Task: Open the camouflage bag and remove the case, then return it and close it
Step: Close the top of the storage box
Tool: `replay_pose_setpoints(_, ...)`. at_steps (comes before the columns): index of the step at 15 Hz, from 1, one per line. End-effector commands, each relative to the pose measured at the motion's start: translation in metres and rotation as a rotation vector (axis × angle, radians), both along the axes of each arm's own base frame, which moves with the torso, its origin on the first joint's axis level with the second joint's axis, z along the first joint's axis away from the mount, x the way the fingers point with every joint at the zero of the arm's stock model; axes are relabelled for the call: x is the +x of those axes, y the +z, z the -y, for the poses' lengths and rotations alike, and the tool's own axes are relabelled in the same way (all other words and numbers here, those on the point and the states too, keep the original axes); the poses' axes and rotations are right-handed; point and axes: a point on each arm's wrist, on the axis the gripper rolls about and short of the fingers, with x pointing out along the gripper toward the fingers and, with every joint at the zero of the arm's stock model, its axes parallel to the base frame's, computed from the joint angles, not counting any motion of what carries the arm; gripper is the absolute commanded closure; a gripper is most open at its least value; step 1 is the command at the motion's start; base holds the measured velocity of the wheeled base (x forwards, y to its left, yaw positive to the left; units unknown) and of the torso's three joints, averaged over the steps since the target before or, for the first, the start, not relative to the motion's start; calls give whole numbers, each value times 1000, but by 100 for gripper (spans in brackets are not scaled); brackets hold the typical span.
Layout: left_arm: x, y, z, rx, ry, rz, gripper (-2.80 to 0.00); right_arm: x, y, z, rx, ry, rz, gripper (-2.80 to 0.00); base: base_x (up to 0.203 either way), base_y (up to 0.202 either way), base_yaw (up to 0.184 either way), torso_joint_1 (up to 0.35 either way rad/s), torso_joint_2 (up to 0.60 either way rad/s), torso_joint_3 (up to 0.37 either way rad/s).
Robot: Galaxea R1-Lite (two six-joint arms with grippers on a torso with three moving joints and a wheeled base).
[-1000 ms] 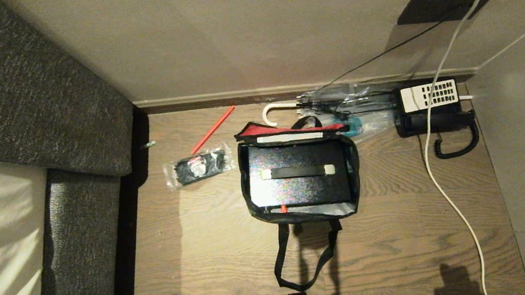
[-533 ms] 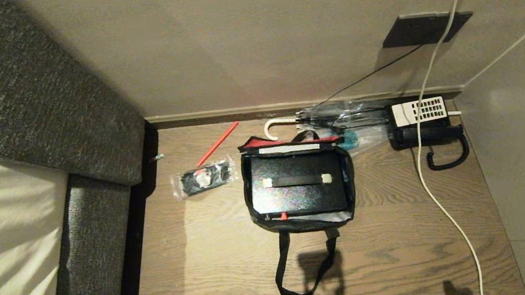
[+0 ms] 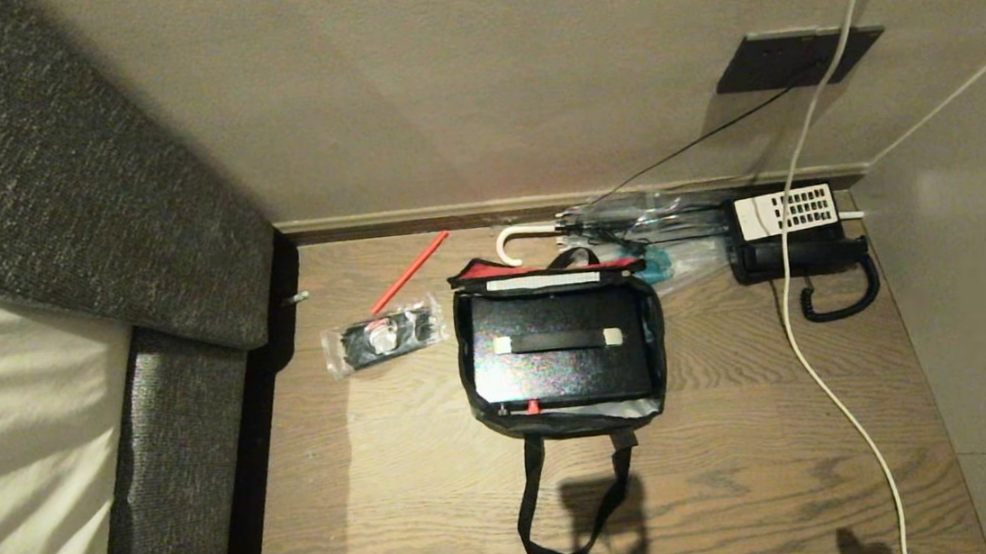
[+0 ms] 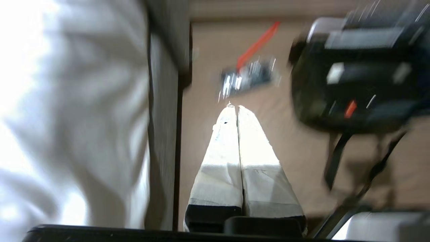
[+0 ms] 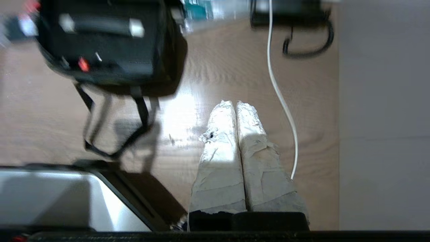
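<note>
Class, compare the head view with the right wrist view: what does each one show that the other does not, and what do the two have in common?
Only the head view shows the sofa, the umbrella handle and the wall plate.

Only the right wrist view shows the right hand, shut above the floor, well apart from the bag.

Both show the camouflage bag open with the case lying inside, the telephone and the white cable.

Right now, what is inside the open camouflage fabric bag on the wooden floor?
Inside the camouflage bag lies the flat black speckled case, with its strap handle and red latch facing up. Anything under the case is covered.
</note>
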Motion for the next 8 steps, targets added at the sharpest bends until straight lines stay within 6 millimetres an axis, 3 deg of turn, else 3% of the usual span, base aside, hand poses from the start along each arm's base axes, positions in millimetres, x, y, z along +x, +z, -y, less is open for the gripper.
replay_pose_setpoints(1, -8, 55, 0, -34, -18, 44, 0, -29, 52, 0, 9, 12, 85, 0, 0, 0, 0, 0, 0, 0)
replay_pose_setpoints(2, -3, 83, 1, -76, -31, 11, 0, -41, 83, 0, 34, 16, 118, 0, 0, 0, 0, 0, 0, 0)
replay_pose_setpoints(4, 26, 140, 1, -179, -48, -85, 0, -27, 136, 0, 104, 17, 53, 0, 0, 0, 0, 0, 0, 0)
replay_pose_setpoints(5, 47, 161, 1, -242, -53, -139, 0, -6, 163, 0, 132, 13, -10, 0, 0, 0, 0, 0, 0, 0)
replay_pose_setpoints(7, 109, 196, 2, -385, -79, -271, 0, 72, 209, 0, 183, -3, -198, 0, 0, 0, 0, 0, 0, 0)
replay_pose_setpoints(8, 142, 205, 4, -443, -103, -336, 0, 110, 221, -1, 204, -9, -278, 0, 0, 0, 0, 0, 0, 0)
